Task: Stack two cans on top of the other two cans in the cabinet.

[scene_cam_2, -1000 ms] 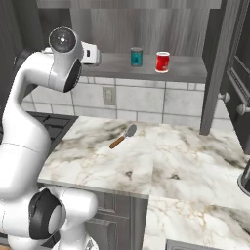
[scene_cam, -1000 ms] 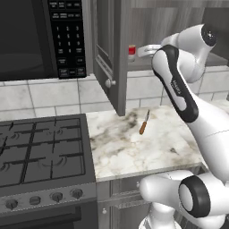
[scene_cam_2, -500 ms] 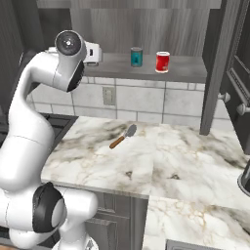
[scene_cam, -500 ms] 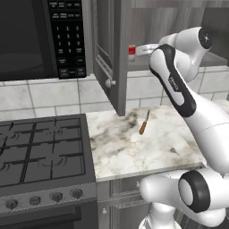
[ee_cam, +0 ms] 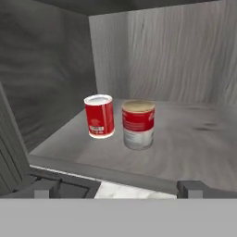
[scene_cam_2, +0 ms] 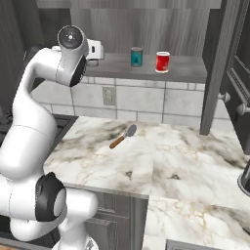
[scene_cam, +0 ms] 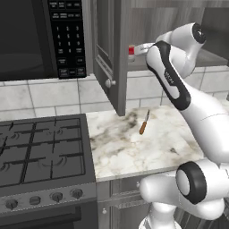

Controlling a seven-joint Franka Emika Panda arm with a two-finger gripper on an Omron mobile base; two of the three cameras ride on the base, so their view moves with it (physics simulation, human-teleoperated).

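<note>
Fingers: spread wide (ee_cam: 190,187), nothing between them, at the front lip of the open cabinet (scene_cam_2: 146,19).
Arm: white, reaching up from the base; the hand sits at the left end of the cabinet shelf (scene_cam_2: 188,72).
Change: the hand has crept a little closer to the shelf over the last second; the fingers are as wide as before and no can has shifted.
Teal can: upright on the shelf (scene_cam_2: 136,56), well apart from the hand.
Red can: upright with a white band (scene_cam_2: 162,62), near the teal can on its far side, not touching it.
Pair seen from the hand: a red can with a white rim (ee_cam: 99,115) and a red-and-silver can (ee_cam: 138,125), both upright, close together but apart, straight ahead of the fingers.
Cabinet door: swung open (scene_cam: 109,53), round knob (scene_cam: 108,82) towards the room.
Surface: marbled top (scene_cam_2: 176,166) carrying a wooden-handled utensil (scene_cam_2: 122,137).
Neighbours: black microwave (scene_cam: 40,40), gas hob (scene_cam: 40,147).
Stacking: none done; every can stands singly.
Meaning, as I judge it: this is the approach to a first pick, and one of the nearest pair looks the likely target. The fingers must go deeper before closing.
Risk: knocking the neighbouring can.
</note>
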